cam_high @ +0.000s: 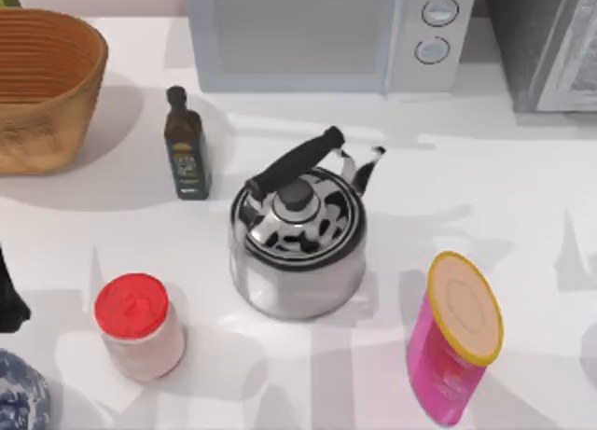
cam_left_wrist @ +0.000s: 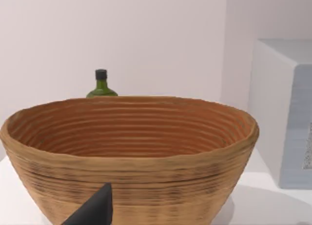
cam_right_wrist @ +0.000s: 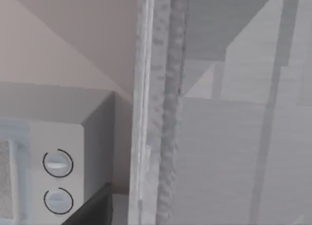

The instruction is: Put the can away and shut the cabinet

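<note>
- Grey cabinet (cam_high: 546,48) stands at the table's far right corner, just beside the microwave (cam_high: 326,34). Its door (cam_right_wrist: 156,112) looks ajar.
- Right gripper (cam_right_wrist: 92,210) sits close to that door's edge, with the microwave's dials off to one side. I cannot tell whether it is spread or pressed together.
- The door edge runs upright in front of the right gripper, so I judge the coming push must go across it, towards the cabinet body.
- I cannot tell where the can is; it may already be inside.
- Left gripper (cam_left_wrist: 92,213) is parked at the table's left, facing the basket (cam_left_wrist: 131,152). I cannot tell its state either.
- The right arm is far nearer the cabinet, so shutting it is that arm's job.
- Kettle (cam_high: 298,243), jar (cam_high: 140,325) and pink canister (cam_high: 455,341) stand well apart from the door.
</note>
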